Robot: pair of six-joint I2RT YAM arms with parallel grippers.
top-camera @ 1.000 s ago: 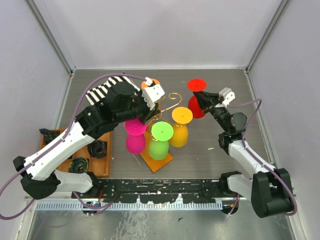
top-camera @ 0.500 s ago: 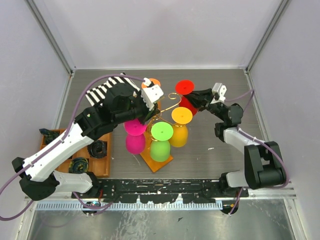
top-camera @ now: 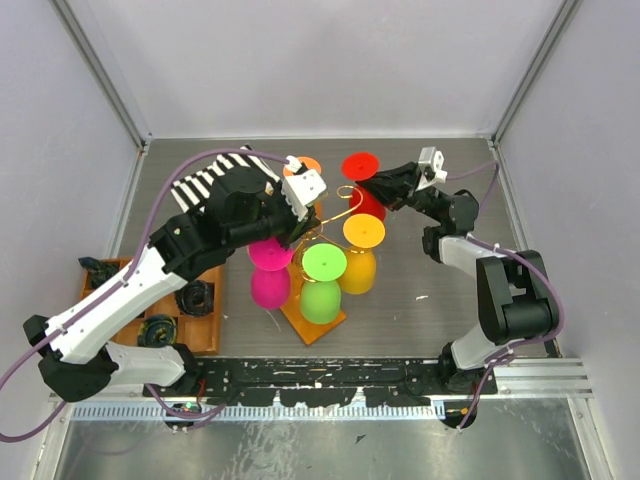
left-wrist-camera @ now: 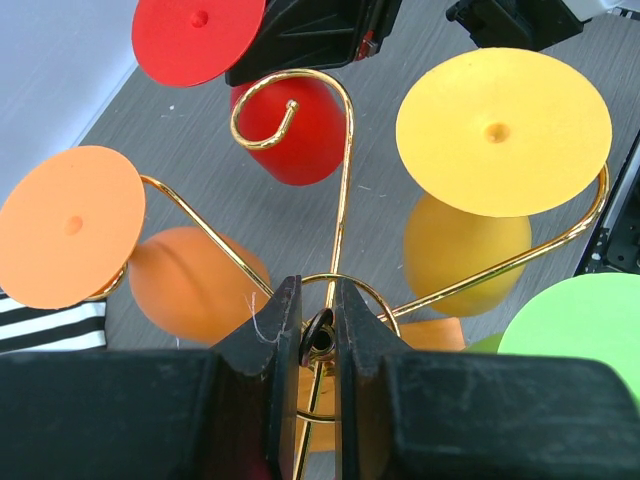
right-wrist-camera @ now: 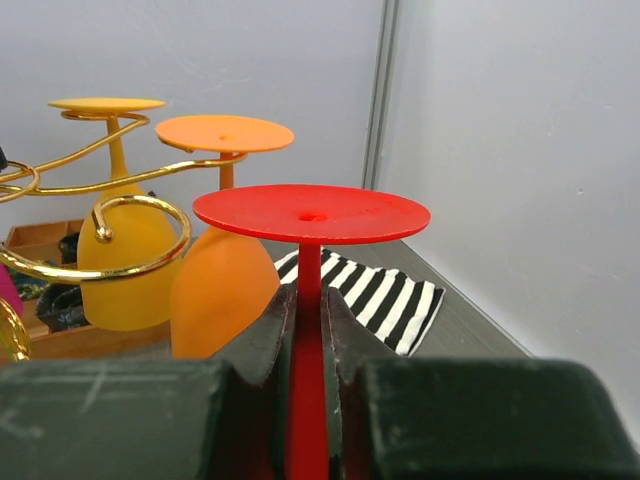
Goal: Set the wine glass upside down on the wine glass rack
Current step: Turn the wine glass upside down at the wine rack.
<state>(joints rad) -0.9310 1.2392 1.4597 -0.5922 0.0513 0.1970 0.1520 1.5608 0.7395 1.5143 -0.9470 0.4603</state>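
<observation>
The red wine glass [top-camera: 360,166] hangs upside down, foot up, with my right gripper [top-camera: 379,187] shut on its stem [right-wrist-camera: 308,290]. It is held at the back right of the wine glass rack [top-camera: 346,194], close beside a free gold curl [right-wrist-camera: 150,262] and apart from it. The left wrist view shows its red foot [left-wrist-camera: 195,35] and bowl [left-wrist-camera: 300,145] behind that curl [left-wrist-camera: 262,118]. My left gripper [left-wrist-camera: 318,300] is shut on the rack's centre hub, above the wooden base [top-camera: 312,326].
Orange [top-camera: 303,166], yellow [top-camera: 364,231], green [top-camera: 324,262] and pink [top-camera: 270,254] glasses hang inverted on the rack. A striped cloth [top-camera: 205,181] lies at the back left. A compartmented wooden tray [top-camera: 205,300] with dark items sits front left.
My right arm has carried the red glass leftward, from the right side of the table to just beside the rack's free curl. The left arm has stayed on the hub.
</observation>
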